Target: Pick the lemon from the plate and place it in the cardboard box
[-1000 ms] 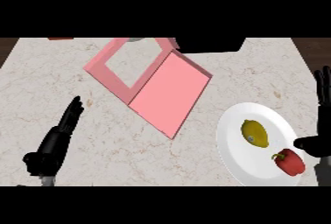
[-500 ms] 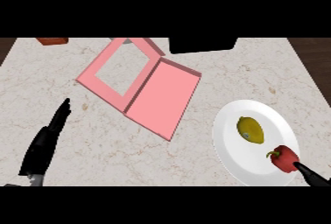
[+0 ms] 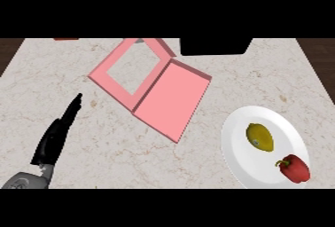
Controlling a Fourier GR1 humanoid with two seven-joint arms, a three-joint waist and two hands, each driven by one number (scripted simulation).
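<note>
A yellow lemon (image 3: 260, 137) lies on the white plate (image 3: 243, 156) at the lower right of the counter, with a red bell pepper (image 3: 295, 168) just below and right of it. A pink box (image 3: 131, 74) with its lid (image 3: 173, 99) folded open sits at the upper middle, well left of the plate. My left hand (image 3: 57, 135) shows at the lower left with straight fingers pointing up, holding nothing, far from both the lemon and the box. My right hand is out of the picture.
A black block (image 3: 216, 46) stands at the counter's back edge, right of the box. A small red object (image 3: 65, 39) peeks in at the far back left. Bare marble lies between the box and the plate.
My right hand, at the right edge a second ago, has left the picture. The scene has shifted a little rightward in view, and my left hand now looks edge-on.
</note>
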